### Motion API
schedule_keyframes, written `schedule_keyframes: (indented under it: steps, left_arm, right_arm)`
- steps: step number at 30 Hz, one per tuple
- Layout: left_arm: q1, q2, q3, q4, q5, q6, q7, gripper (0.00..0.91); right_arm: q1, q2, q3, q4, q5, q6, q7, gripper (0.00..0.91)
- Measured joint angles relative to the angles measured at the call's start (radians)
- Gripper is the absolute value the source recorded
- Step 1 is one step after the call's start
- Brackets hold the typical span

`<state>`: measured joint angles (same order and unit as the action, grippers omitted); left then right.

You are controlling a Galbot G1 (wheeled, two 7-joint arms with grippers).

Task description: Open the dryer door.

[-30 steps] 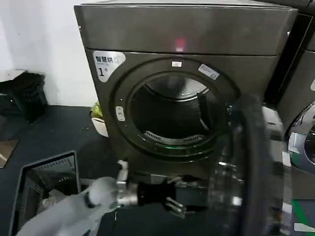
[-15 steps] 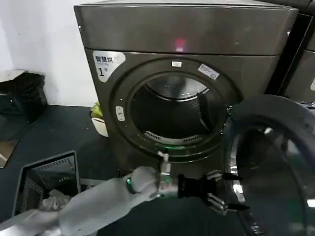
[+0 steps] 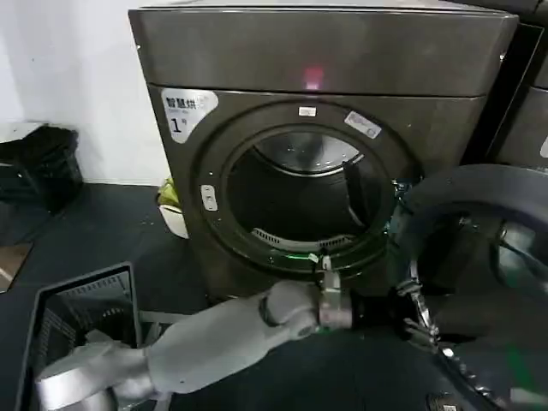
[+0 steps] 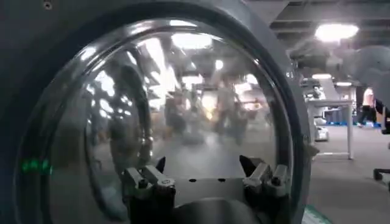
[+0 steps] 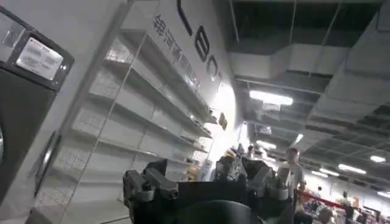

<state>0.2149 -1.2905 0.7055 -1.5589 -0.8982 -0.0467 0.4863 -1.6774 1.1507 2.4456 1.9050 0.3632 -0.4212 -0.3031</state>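
Left gripper [image 3: 419, 315] is out low and far across the front of the machine, fingers spread apart and holding nothing, its tips right up against the inner face of the big round dryer door [image 3: 479, 282] with its dark grey inner rim and tinted glass. In the left wrist view that gripper [image 4: 205, 176] looks straight into the bulging glass bowl of the door [image 4: 183, 103], both fingers parted with bare glass between them; whether the tips press the glass or sit just off it, I cannot tell.

So the key relation: the door lies directly ahead of the left gripper, to the robot's right, swung wide on its right-hand hinge and standing well past edge-on to the machine front. Any more opening looks like a push further right and away from the drum mouth. The left arm is the nearer one by a long way.

Behind it, the boxy dark bronze-grey metal dryer [image 3: 317, 51], white "1" sticker [image 3: 181, 110] and small pink-red light [image 3: 312, 79], its drum opening [image 3: 295, 193] fully exposed. Judged from this, the job is all but done.

Right gripper [image 5: 207, 185] is parked, pointing up toward ceiling lights, fingers apart and empty.
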Motion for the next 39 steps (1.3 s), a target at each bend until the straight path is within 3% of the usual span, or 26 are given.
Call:
schedule_keyframes:
  steps: [15,21,24,29,34,39]
  left_arm:
    - [-0.006,-0.066,-0.025,0.054,0.013,-0.036,-0.108,0.907]
    - [0.012,-0.020,-0.050,0.014,0.096,-0.150,-0.219,0.907]
    - [0.027,0.021,-0.061,-0.017,0.101,-0.195,-0.290,0.907]
    - [0.053,0.133,-0.078,-0.102,0.077,-0.255,-0.316,0.907]
    - [0.084,0.296,-0.094,-0.222,-0.048,-0.287,-0.275,0.907]
    - [0.132,0.503,-0.126,-0.343,-0.027,-0.271,-0.265,0.907]
  right_arm:
    - [0.002,0.003,0.004,0.004,0.001,0.009,-0.003,0.907]
    - [0.006,-0.010,0.000,0.009,0.001,0.018,0.005,0.907]
    - [0.010,-0.015,0.004,0.001,0.000,0.026,0.017,0.907]
    - [0.023,-0.022,0.008,-0.007,-0.004,0.045,0.041,0.907]
    - [0.038,-0.031,0.008,-0.020,-0.023,0.063,0.048,0.907]
    - [0.056,-0.036,0.006,-0.014,-0.050,0.073,0.051,0.907]
